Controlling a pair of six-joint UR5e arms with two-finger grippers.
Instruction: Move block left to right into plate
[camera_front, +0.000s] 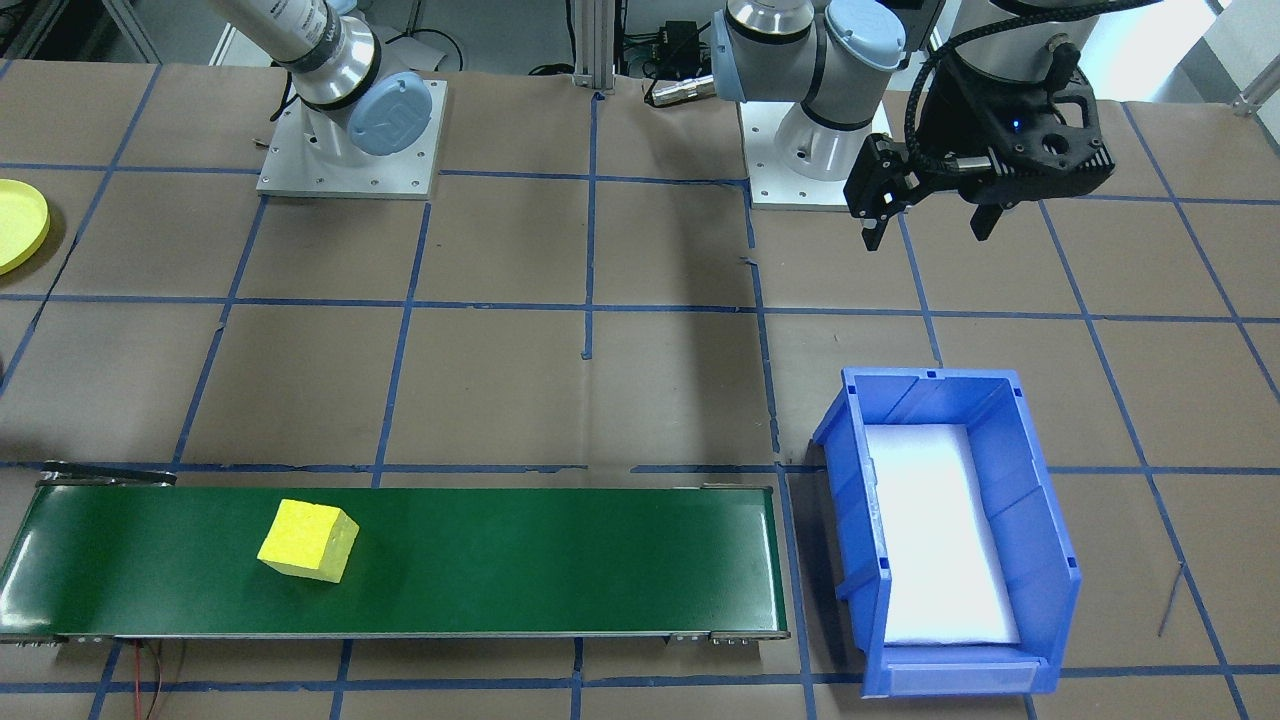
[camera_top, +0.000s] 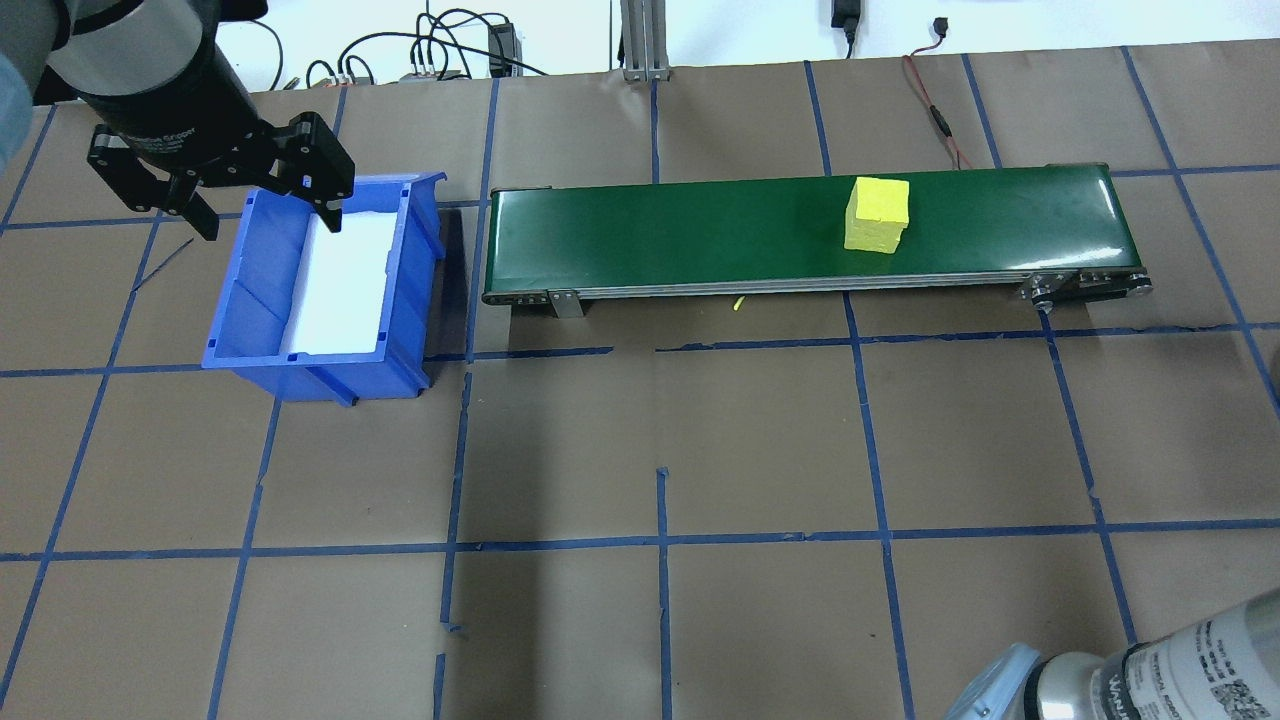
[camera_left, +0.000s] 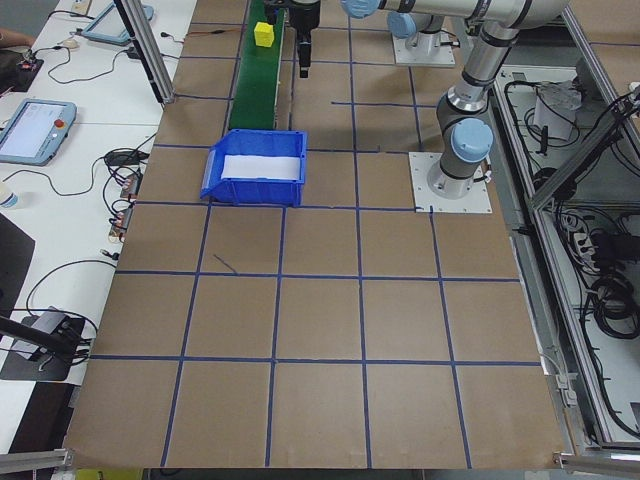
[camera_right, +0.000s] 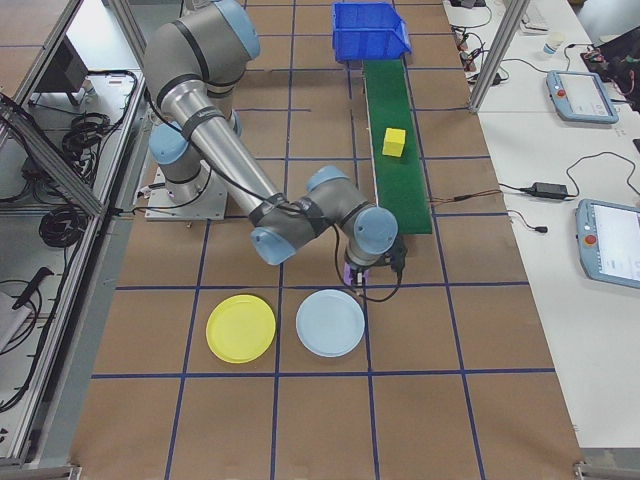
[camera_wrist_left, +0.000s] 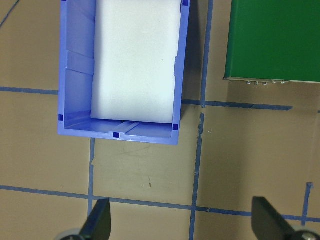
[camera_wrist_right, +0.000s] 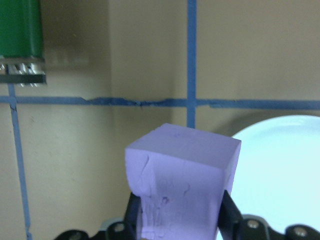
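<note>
A purple block (camera_wrist_right: 182, 185) is clamped between the fingers of my right gripper (camera_wrist_right: 179, 216), which is shut on it. In the exterior right view that gripper (camera_right: 371, 272) hangs just past the belt's end, at the far edge of a light-blue plate (camera_right: 330, 322). The yellow plate (camera_right: 240, 328) lies beside the light-blue one, and its rim (camera_front: 20, 225) shows at the left edge of the front view. A yellow block (camera_front: 308, 540) rests on the green conveyor belt (camera_front: 500, 560). My left gripper (camera_top: 268, 220) is open and empty above the blue bin (camera_top: 260, 350).
The blue bin (camera_front: 1040, 560), lined in white, stands at the belt's other end. Both arm bases (camera_front: 350, 150) are bolted along the robot's side of the table. Blue tape lines grid the brown tabletop.
</note>
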